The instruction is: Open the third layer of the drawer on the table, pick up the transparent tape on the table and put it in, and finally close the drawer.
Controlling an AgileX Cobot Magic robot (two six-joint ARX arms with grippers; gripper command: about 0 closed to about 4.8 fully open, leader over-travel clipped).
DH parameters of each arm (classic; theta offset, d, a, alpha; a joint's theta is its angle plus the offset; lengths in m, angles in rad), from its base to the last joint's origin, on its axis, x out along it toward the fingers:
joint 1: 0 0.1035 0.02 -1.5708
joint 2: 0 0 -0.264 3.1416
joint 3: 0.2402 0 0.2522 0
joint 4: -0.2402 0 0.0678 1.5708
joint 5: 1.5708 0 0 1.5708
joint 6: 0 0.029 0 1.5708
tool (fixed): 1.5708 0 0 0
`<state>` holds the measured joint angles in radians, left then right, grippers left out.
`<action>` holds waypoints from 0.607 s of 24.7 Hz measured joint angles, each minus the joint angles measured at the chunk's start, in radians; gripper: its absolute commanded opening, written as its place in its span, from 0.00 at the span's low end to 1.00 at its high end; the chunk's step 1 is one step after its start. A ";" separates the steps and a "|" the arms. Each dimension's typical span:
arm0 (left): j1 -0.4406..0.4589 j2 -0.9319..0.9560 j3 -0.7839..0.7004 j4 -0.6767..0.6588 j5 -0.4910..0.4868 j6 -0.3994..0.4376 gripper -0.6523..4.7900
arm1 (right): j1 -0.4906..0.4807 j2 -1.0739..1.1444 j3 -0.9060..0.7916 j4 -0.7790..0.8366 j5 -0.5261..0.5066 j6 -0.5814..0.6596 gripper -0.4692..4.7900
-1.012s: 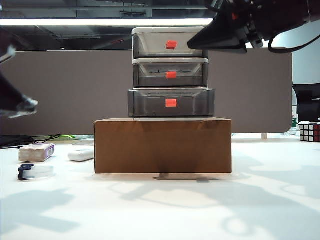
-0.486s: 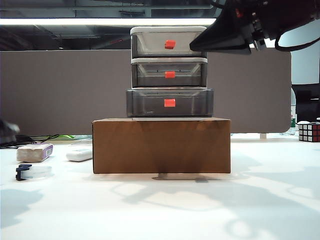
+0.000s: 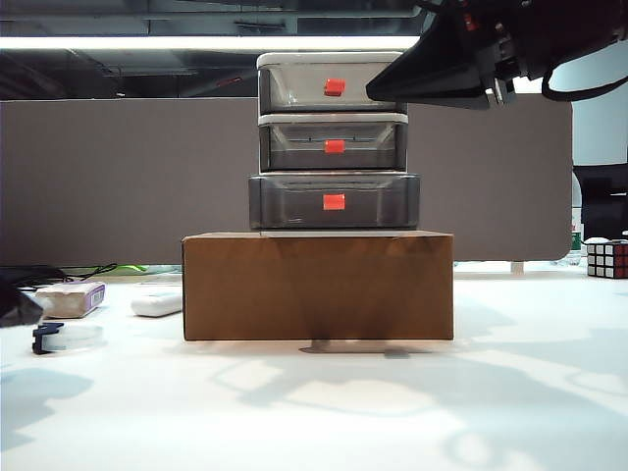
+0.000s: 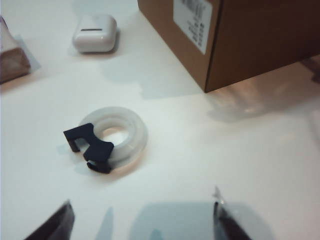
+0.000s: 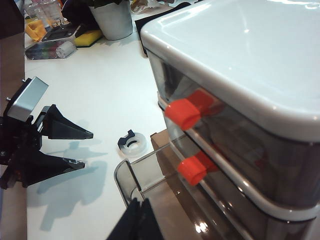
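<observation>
The drawer (image 3: 334,142) stands on a brown cardboard box. The third layer (image 3: 334,201) is pulled out toward the front; in the right wrist view this open tray (image 5: 145,175) is empty. The transparent tape (image 3: 67,337) lies on the table (image 3: 324,412) at the far left. In the left wrist view the tape (image 4: 120,136) shows its dark cutter clip (image 4: 90,147). My left gripper (image 4: 142,220) hovers open just short of it, also seen low at the left edge (image 3: 12,306) and from the right wrist (image 5: 88,148). My right gripper (image 5: 137,220) is shut, held high beside the top tier (image 3: 378,93).
The cardboard box (image 3: 319,285) fills the middle of the table. A white-and-purple block (image 3: 71,297) and a white case (image 3: 157,303) lie behind the tape. A Rubik's cube (image 3: 606,259) sits at the far right. A grey partition runs along the back.
My left gripper has dropped from mid-height at the left edge down to a little above the table near the tape. The right gripper has stayed near the top tier.
</observation>
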<state>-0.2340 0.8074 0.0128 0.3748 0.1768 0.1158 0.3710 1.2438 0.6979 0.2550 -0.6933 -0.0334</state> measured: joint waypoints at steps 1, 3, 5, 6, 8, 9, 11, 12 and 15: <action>0.000 0.033 0.001 0.030 0.000 0.002 0.76 | 0.000 0.000 0.000 0.000 0.000 0.000 0.09; 0.000 0.101 0.013 0.071 -0.002 0.010 0.79 | 0.000 0.000 0.000 0.000 0.000 0.000 0.09; 0.000 0.174 0.037 0.113 -0.011 0.032 0.86 | 0.000 0.000 0.000 0.000 -0.004 0.000 0.09; 0.000 0.215 0.052 0.134 -0.016 0.047 0.86 | 0.000 0.000 0.000 0.000 -0.013 0.000 0.09; 0.000 0.296 0.085 0.166 -0.019 0.061 0.86 | 0.000 0.000 0.000 0.000 -0.021 0.000 0.09; 0.002 0.351 0.106 0.182 -0.020 0.068 0.86 | 0.000 0.000 0.000 0.000 -0.025 0.000 0.09; 0.012 0.490 0.146 0.251 -0.007 0.077 0.86 | -0.001 0.000 0.000 -0.002 -0.037 0.000 0.09; 0.013 0.518 0.151 0.277 -0.003 0.084 0.86 | 0.000 0.000 0.000 -0.003 -0.038 0.000 0.09; 0.019 0.583 0.169 0.327 0.002 0.109 0.86 | 0.000 0.000 0.000 -0.009 -0.052 -0.001 0.09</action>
<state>-0.2150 1.3907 0.1814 0.7021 0.1791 0.2253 0.3706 1.2434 0.6979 0.2459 -0.7452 -0.0341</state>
